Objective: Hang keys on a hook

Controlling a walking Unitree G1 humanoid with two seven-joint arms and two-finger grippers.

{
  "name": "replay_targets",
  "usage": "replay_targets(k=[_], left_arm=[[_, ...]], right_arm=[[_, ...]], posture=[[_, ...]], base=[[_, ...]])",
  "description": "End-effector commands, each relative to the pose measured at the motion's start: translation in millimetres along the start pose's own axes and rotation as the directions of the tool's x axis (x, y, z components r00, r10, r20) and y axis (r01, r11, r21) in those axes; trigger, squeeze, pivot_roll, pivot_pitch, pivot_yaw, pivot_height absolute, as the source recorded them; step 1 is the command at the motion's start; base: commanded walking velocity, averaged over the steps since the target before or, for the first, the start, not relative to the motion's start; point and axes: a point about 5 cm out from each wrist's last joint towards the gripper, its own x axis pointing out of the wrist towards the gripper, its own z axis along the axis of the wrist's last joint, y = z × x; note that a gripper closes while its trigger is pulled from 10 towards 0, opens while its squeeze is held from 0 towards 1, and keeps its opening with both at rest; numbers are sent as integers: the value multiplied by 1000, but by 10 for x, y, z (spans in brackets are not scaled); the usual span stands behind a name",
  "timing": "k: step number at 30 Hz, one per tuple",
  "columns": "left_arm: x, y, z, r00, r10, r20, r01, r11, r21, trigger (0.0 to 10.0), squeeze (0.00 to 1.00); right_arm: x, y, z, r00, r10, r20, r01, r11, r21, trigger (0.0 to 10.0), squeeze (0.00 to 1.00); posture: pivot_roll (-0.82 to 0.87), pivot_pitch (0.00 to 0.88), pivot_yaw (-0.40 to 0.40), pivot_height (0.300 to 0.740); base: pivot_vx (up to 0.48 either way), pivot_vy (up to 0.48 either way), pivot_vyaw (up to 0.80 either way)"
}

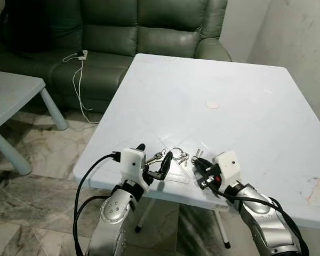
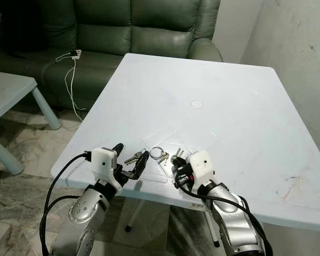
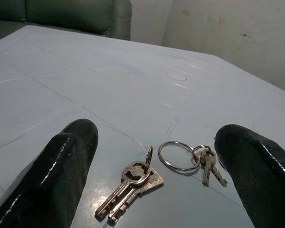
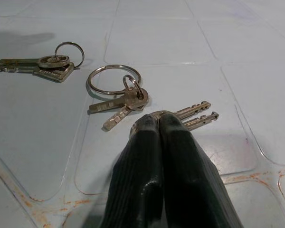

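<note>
Pale blue plastic worktop [image 1: 245, 106], green sofa [image 1: 122, 32] behind. Metal keys [image 3: 133, 183] on rings lie flat near its front edge, between the wide-open left tool [image 1: 154, 160] and the closed right tool [image 4: 160, 118].

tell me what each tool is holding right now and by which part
The right tool is shut on a pair of keys, pinching their heads. The left tool is open, holding nothing.
</note>
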Motion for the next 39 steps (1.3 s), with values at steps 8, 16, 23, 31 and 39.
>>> replay_targets(k=[8,16,23,31,39], left_arm=[[56,-56,54,1000,-3,21,4,1000,-20,10000,0],[75,-23,71,1000,10,27,-9,1000,-12,10000,0],[126,102,132,997,53,49,-53,999,-6,10000,0],[247,461,346,980,163,110,-165,986,10,10000,0],[255,684,495,953,247,174,-249,969,-10,10000,0]], right_arm=[[-3,-58,58,1000,-21,21,21,1000,-11,0,0],[-23,-98,253,979,-53,197,33,994,100,0,0],[-55,-176,395,936,-161,314,111,979,172,0,0],[-67,-267,520,886,-286,366,210,949,234,4667,0],[-103,-342,575,845,-384,372,365,923,121,10000,0]], posture=[[-7,20,-70,740],[-8,19,-69,740],[-8,9,-66,740],[-18,0,-51,740],[-27,0,-36,740]], base=[[0,0,0],[0,0,0],[0,0,0],[0,0,0],[0,0,0]])
